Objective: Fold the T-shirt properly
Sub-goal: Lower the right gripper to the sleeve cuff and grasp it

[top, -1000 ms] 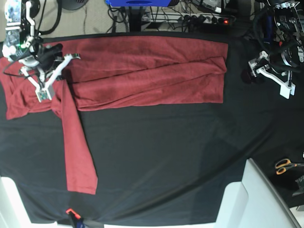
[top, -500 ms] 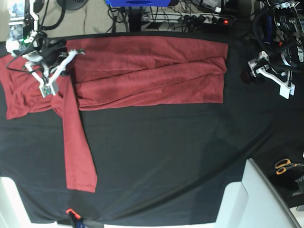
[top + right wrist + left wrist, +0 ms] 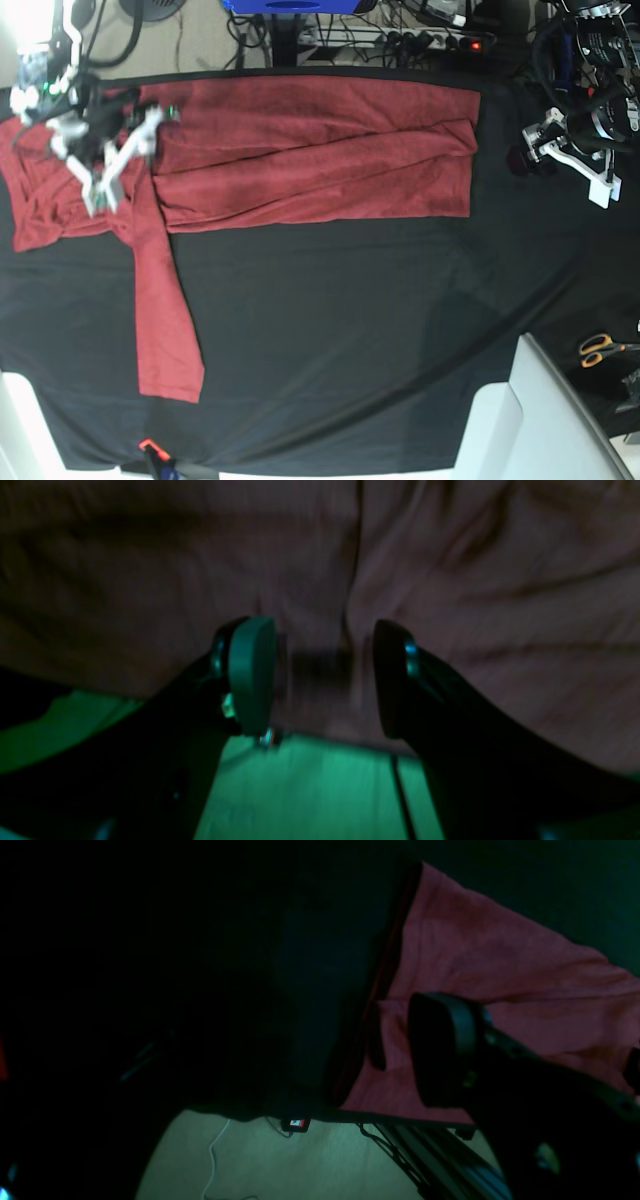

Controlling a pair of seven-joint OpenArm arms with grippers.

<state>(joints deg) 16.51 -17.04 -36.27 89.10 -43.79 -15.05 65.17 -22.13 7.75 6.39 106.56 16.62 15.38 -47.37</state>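
The maroon T-shirt [image 3: 310, 150] lies along the far side of the table, folded lengthwise, with one long sleeve [image 3: 165, 320] trailing toward the front at the left. My right gripper [image 3: 122, 158] hovers over the shirt's left end. In the right wrist view its fingers [image 3: 250, 675] stand apart with blurred cloth [image 3: 450, 580] and green-lit floor behind them. My left gripper [image 3: 565, 160] is off the shirt's right end, over the black cover. One of its dark pads [image 3: 440, 1050] shows in the left wrist view, with nothing against it and the shirt's folded edge [image 3: 500, 955] beyond.
A black cloth [image 3: 350, 330] covers the table. Orange-handled scissors [image 3: 600, 348] lie at the right edge. A white slanted panel [image 3: 540, 420] stands at the front right. A small orange and black tool [image 3: 152, 452] sits at the front edge. Cables and a power strip [image 3: 430, 40] lie behind the table.
My right gripper has moved slightly to the right and has gone from shut to open, letting go of the cloth. The left arm has stayed put.
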